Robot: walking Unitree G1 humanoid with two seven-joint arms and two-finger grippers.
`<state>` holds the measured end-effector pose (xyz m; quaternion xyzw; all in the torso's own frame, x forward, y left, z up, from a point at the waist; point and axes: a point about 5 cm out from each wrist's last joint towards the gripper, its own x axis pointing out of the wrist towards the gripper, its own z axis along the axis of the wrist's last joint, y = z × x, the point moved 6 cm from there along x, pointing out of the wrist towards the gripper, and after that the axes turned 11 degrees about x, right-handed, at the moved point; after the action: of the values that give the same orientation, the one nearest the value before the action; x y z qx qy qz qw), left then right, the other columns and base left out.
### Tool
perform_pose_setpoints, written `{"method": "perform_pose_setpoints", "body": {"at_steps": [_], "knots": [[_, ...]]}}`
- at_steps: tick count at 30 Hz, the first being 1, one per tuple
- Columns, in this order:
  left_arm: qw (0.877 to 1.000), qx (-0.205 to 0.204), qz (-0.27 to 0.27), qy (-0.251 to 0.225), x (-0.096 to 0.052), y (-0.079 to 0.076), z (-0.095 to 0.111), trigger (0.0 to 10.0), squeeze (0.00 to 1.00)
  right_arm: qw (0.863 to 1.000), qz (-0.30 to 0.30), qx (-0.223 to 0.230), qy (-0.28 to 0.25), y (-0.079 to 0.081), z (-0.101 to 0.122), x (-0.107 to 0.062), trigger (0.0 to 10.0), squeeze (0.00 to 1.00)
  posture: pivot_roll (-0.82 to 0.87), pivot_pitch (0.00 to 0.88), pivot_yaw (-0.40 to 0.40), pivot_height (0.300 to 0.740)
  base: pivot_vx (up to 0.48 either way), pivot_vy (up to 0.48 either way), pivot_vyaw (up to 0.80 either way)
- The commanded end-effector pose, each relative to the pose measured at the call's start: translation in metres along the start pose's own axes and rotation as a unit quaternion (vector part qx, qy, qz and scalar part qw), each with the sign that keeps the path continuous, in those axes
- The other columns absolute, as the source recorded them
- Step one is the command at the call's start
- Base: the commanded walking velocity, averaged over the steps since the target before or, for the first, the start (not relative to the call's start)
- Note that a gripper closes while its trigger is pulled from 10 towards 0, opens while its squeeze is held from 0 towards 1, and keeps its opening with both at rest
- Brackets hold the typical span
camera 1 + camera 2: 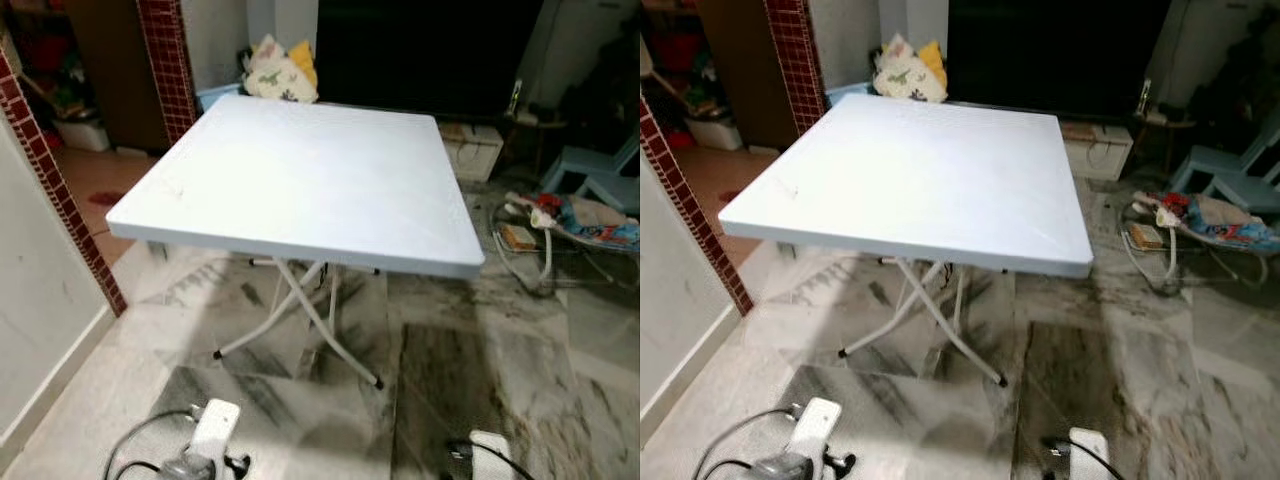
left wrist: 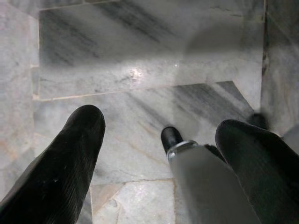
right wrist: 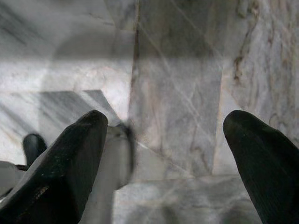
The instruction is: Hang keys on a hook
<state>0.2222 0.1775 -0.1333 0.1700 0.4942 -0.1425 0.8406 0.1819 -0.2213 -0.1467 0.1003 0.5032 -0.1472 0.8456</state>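
At the left, brick pillar (image 1: 165,60) and wall crowd the tabletop's (image 1: 300,180) left edge; walking on could clip them. Left pincer (image 2: 159,154) hangs released over marble floor (image 1: 470,370), grasping nothing. Tabletop is bare: keys and hook not visible, so the search may stall. Right pincer (image 3: 163,154) also released, empty. Clutter (image 1: 570,215) beyond the right edge risks a trip.

- The left gripper (image 2: 156,154) hangs above the grey marble floor (image 2: 140,70), its black fingers (image 2: 65,163) spread apart.
- Between them stands a silver leg (image 2: 205,182) with a black foot (image 2: 171,137).
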Motion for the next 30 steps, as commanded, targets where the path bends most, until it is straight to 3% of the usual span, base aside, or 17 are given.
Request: {"method": "perform_pose_setpoints", "body": {"at_steps": [1,11,13,16,25,30], "knots": [[1.0,0.003,-0.008,-0.011,0.0018,-0.009,0.01,10.0,0.0,1.0,-0.01,-0.007,-0.01,-0.0087,0.0086,0.0,10.0,0.0,0.03,0.0,-0.026,0.74,0.0,-0.461,0.0],[1.0,0.003,-0.011,-0.012,0.002,-0.0101,0.0114,10.0,0.0,1.0,-0.007,0.005,-0.014,-0.0083,0.0105,0.0001,10.0,0.0,0.02,0.0,-0.022,0.74,0.0,-0.46,0.0],[1.0,0.002,-0.014,-0.014,0.0021,-0.0111,0.0132,10.0,0.0,0.999,-0.015,0.034,-0.015,-0.01,0.0104,0.0,10.0,0.0,0.02,0.0,-0.026,0.74,0.0,-0.456,0.0],[1.0,-0.005,-0.016,-0.019,0.0022,-0.0124,0.0146,10.0,0.0,0.999,-0.015,0.032,-0.015,-0.0103,0.0109,0.0,10.0,0.0,0.02,0.0,-0.029,0.74,0.0,-0.37,0.0],[0.999,-0.019,-0.011,-0.024,0.0024,-0.0117,0.0175,10.0,0.0,1.0,-0.004,0.021,-0.016,-0.008,0.0145,0.0003,10.0,0.0,0.01,0.0,-0.029,0.74,0.0,0.0,0.0],[0.999,-0.019,-0.009,-0.024,0.0024,-0.0114,0.018,10.0,0.0,1.0,-0.006,0.018,-0.013,-0.0086,0.0143,0.0004,10.0,0.0,0.01,0.0,-0.031,0.74,0.0,0.0,-0.63]]}}
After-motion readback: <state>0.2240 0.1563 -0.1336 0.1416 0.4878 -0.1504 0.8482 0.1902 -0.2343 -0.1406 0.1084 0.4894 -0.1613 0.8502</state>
